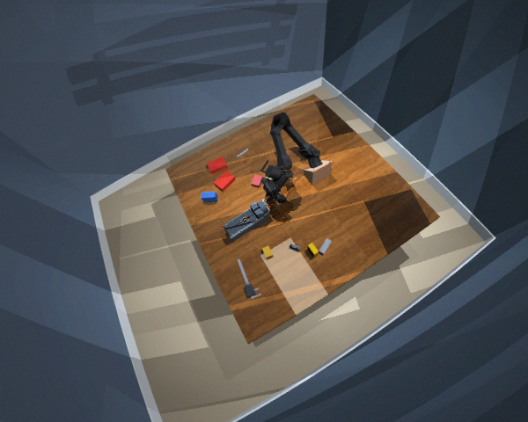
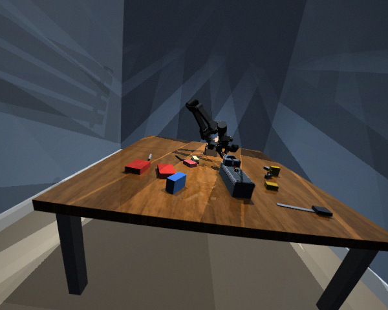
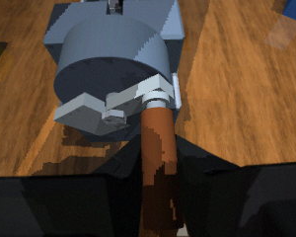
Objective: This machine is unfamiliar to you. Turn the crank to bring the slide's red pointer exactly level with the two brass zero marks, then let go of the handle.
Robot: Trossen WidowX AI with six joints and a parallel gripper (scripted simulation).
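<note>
The grey machine point(image 1: 235, 229) point(image 2: 242, 189) point(image 3: 113, 41) lies on the wooden table, its round drum and crank end towards the arm. In the wrist view my gripper point(image 3: 155, 140) is shut on the crank's brown handle point(image 3: 159, 130), fingers on both sides. The pale crank arm point(image 3: 133, 95) crosses the drum, with the handle at its right end. The small red pointer point(image 1: 247, 216) point(image 2: 235, 167) shows very near the brass marks on the slide. It is too small to tell whether they are level; the wrist view cuts that part off.
Two red blocks point(image 1: 216, 164) point(image 1: 224, 180), a blue block point(image 1: 209, 196) point(image 2: 176, 183) and a pink block point(image 1: 256, 180) point(image 2: 189, 163) lie to one side of the machine. Yellow blocks point(image 1: 267, 251) point(image 1: 312, 249), a grey bar point(image 1: 325, 246) and a caliper-like tool point(image 1: 249, 290) lie on the other.
</note>
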